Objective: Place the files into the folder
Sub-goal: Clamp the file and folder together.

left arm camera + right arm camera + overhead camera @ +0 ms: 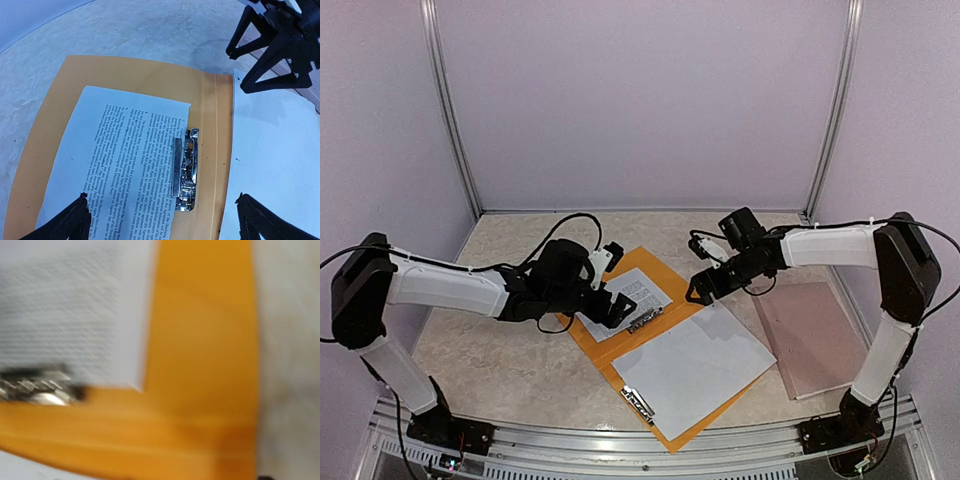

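Task looks mostly done. Printed sheet point(130, 165) lies on far half of folder point(60, 100), its edge at the metal clip point(185, 170). 2nd white sheet point(695, 360) covers folder's near half, one corner past folder's edge on the pink board point(815, 335) side. Folder is open and flat, so closing it is prob. what's left. L gripper point(161, 200) hovers just above folder over the printed sheet, jaws wide, nothing held. R gripper point(698, 285) hangs above folder's far-right edge, fingers apart, empty.

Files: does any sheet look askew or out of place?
The large white sheet on the folder's near half lies askew, one corner poking past the orange edge. The printed sheet looks tidy by the clip.
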Motion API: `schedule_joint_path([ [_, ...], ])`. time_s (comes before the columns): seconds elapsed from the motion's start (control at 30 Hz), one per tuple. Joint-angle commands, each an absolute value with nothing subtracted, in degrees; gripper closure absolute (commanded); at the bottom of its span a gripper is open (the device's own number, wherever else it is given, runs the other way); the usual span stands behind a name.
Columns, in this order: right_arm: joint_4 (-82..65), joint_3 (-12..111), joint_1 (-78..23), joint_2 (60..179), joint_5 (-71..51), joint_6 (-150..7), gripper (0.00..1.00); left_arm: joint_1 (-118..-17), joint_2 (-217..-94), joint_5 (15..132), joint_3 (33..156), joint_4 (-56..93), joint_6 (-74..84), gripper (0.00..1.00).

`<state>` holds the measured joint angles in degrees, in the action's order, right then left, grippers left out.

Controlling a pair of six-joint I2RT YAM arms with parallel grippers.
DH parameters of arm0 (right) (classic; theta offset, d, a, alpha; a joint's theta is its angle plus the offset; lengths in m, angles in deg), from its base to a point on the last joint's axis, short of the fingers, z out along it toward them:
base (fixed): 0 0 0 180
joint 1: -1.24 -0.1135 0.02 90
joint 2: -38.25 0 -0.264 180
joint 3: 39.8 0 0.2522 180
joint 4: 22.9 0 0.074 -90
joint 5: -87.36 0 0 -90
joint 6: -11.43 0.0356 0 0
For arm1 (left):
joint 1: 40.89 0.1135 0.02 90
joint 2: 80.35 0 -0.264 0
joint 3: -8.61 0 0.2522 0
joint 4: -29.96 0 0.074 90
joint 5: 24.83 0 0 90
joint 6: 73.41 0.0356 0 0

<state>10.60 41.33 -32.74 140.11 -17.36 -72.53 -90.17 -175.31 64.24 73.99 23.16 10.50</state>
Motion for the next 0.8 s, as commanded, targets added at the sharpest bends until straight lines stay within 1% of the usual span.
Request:
schedule_joint_path([
  [0.0, 13.57, 37.80, -29.78, 140.49, -18.18, -72.00, 0.12, -87.84, -169.00, 61.56, 70.04, 22.06, 0.08, 0.01],
  [0.1, 13.47, 36.06, -28.94, 141.08, -18.52, -72.12, 0.09, -83.36, -165.17, 63.34, 69.34, 15.31, -11.17, 0.01],
  [0.23, 12.63, 33.72, -28.12, 140.21, -20.10, -72.11, 0.08, -75.58, -162.42, 71.45, 67.05, 8.36, -23.19, 0.01],
  [0.33, 11.92, 32.01, -27.61, 139.86, -21.03, -72.05, 0.08, -73.67, -160.47, 71.62, 63.58, 8.30, -27.32, 0.01],
  [0.47, 11.13, 29.48, -27.26, 139.68, -22.09, -72.05, 0.09, -71.29, -158.98, 72.60, 61.69, 6.83, -31.32, 0.04],
  [0.67, 9.81, 28.28, -27.16, 139.98, -23.38, -71.80, 0.09, -69.55, -161.83, 80.09, 59.87, 8.23, -36.64, 0.09],
  [0.77, 9.55, 28.66, -27.21, 140.56, -24.18, -71.80, 0.10, -69.54, -163.28, 84.56, 58.04, 11.30, -40.08, 0.10],
])
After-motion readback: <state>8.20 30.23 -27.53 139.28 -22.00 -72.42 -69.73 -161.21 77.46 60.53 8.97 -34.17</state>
